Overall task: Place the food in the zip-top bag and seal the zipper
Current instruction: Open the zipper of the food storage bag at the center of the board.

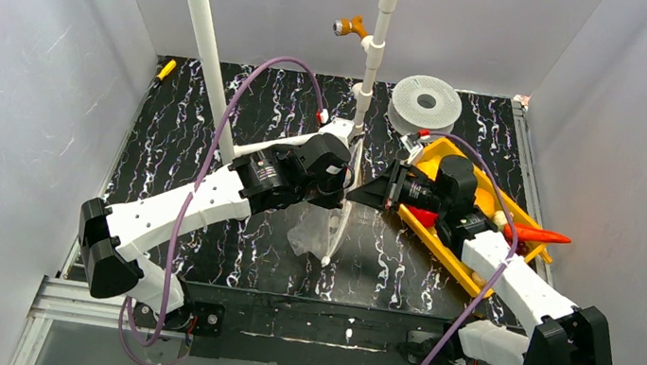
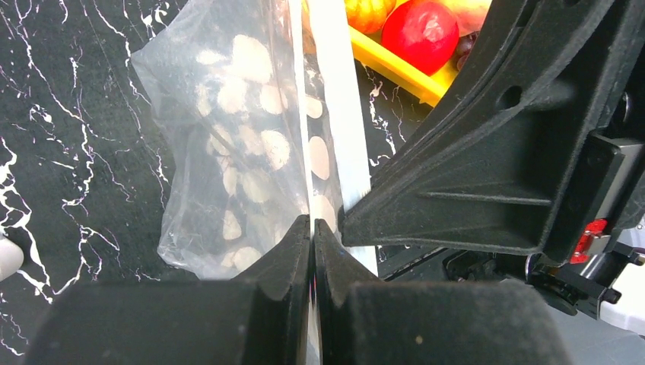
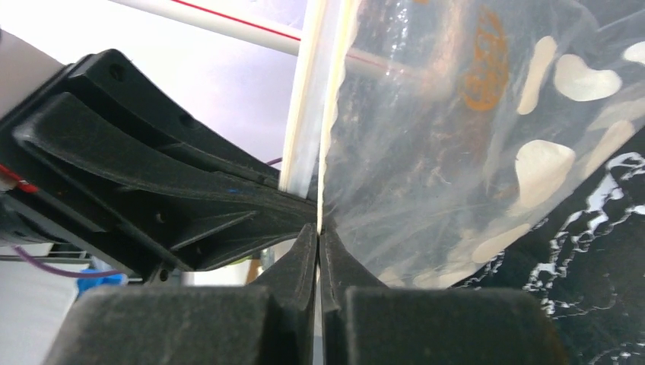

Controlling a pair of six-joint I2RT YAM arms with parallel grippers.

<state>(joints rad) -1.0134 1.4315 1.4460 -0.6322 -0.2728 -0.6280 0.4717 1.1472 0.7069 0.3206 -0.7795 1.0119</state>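
Observation:
The clear zip-top bag (image 1: 313,231) with white dots hangs between my two grippers above the middle of the table, its body sagging to the table. Its whitish zipper (image 1: 341,214) runs nearly upright. My left gripper (image 1: 343,191) is shut on the zipper (image 2: 338,114), with the bag (image 2: 228,152) to its left. My right gripper (image 1: 360,193) is shut on the same strip (image 3: 310,99) from the other side, touching the left fingers. The food lies in the yellow tray (image 1: 443,253): a red pepper (image 1: 538,236), and a red tomato (image 2: 422,30) in the left wrist view. The bag (image 3: 456,152) looks empty.
A white spool (image 1: 425,104) stands at the back, beside the tray. Two white PVC pipes (image 1: 202,32) (image 1: 377,47) rise from the table's back half, close behind the grippers. A small yellow object (image 1: 166,69) lies at the back left corner. Grey walls enclose the table.

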